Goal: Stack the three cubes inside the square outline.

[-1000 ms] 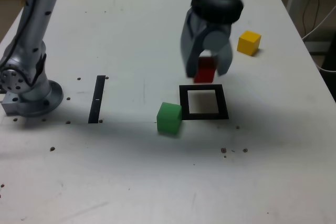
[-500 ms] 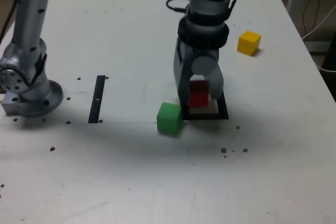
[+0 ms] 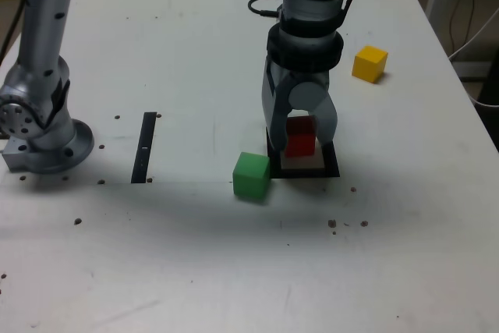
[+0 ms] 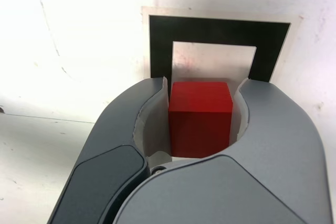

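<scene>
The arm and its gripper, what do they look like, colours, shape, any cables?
The arm is silver-grey metal tubing dotted with small dark screw holes, rising from a round silver base. A black ribbed collar sits above the gripper, which has two broad, curved grey jaws with paler inner faces. A black cable loops beside the wrist.

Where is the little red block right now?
The small matte red cube is gripped in the grey claw, right over the flat black square outline, with the green cube to the exterior view's left.
</scene>
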